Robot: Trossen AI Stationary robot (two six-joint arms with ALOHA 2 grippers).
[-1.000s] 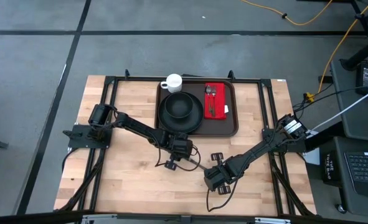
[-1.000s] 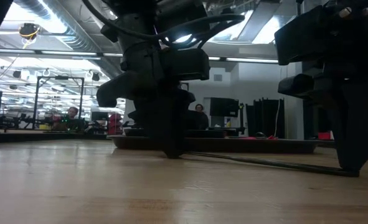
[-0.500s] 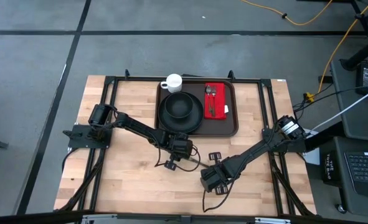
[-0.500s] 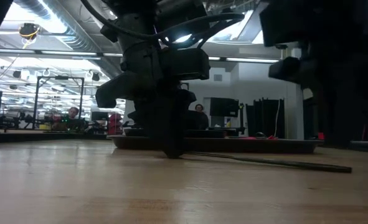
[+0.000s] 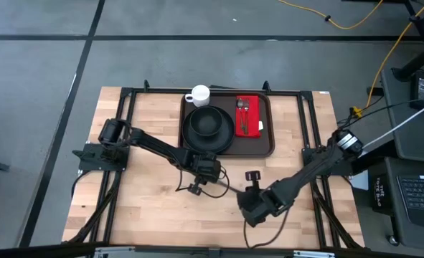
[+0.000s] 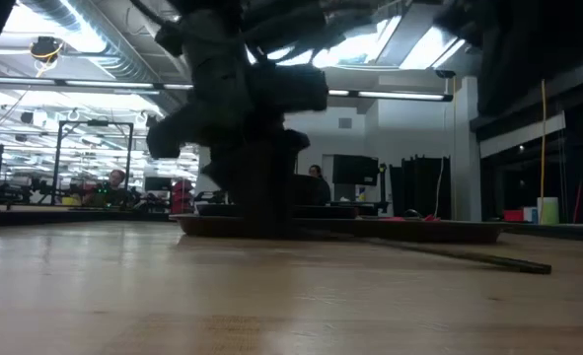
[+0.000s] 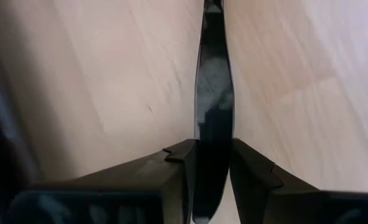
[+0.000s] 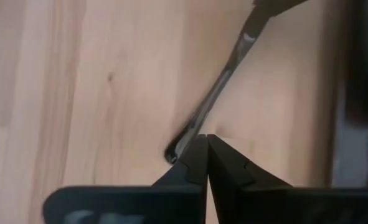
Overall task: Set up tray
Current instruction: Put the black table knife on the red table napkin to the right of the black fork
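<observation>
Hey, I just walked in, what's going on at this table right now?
A two-armed robot is setting up a meal tray. The brown tray already holds a black plate, a white cup and a red napkin with cutlery on it. The left gripper is clamped on a knife against the wooden table, just in front of the tray. The right gripper is shut and empty, hovering over the table by the knife's other end.

Light wood table (image 5: 147, 208), glossy metal knife (image 7: 212, 118), red cloth napkin (image 5: 253, 115)
</observation>
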